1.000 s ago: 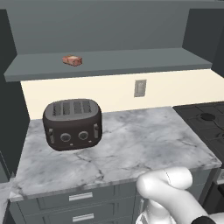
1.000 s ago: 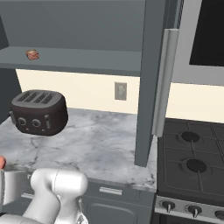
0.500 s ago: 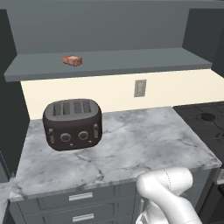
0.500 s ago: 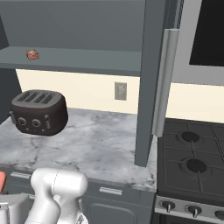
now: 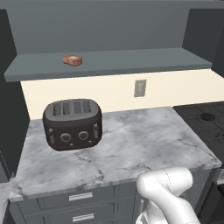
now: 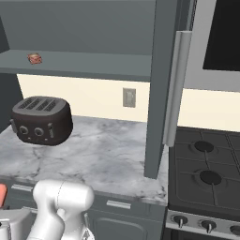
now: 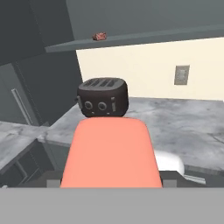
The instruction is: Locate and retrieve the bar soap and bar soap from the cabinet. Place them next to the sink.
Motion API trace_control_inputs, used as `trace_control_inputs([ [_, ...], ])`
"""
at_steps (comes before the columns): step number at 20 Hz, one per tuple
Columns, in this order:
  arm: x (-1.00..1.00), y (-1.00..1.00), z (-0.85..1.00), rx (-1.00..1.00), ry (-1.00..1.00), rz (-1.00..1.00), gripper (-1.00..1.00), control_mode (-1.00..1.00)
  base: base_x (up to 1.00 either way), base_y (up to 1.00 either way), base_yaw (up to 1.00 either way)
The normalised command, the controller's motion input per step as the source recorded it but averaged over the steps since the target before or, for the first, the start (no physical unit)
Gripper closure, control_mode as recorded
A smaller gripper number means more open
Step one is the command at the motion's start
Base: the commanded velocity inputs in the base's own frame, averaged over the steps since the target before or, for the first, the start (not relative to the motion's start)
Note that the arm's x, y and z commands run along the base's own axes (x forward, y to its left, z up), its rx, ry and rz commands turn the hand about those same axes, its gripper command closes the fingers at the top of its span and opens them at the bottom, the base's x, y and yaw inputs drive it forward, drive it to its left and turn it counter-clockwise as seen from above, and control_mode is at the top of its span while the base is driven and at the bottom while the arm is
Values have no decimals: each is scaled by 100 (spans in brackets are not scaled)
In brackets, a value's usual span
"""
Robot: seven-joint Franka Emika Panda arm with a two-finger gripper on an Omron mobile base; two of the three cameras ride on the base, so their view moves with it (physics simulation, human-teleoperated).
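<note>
Hand view: a flat coral-pink bar soap sits close against the lens, low in the picture, covering the place where the fingertips would rise.
Finger state: you cannot tell from these pictures whether the fingers are spread or pinching the pink bar; the bar hides them, though its closeness suggests it is held.
Pink bar, second sighting: in the right base view a sliver of the same coral color shows at the near left edge, low beside the arm.
Second bar: the reddish-brown bar soap lies on the cabinet shelf, toward its left end, also seen in the right base view.
Direction from the hand: the brown bar is up, far and slightly left of the hand, above the toaster that stands on the marble counter.
Long axis: the brown bar lies roughly along the shelf, left to right, slightly skewed.
Sink: you have no sight of it here; the stove lies to the right.
Judgement: 1 of 2 bars seems taken; you likely carry it to the sink first, then come back for the shelf bar.
</note>
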Motion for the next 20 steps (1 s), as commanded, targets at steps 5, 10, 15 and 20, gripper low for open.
trace_control_inputs([
  [5, 0, 0, 0, 0, 0, 0, 100, 100, 0, 0, 0],
  [10, 0, 0, 0, 0, 0, 0, 100, 100, -28, -8, 0],
  [15, 0, 0, 0, 0, 0, 0, 100, 100, -51, -12, 0],
  [20, 0, 0, 0, 0, 0, 0, 100, 100, -37, -8, 0],
])
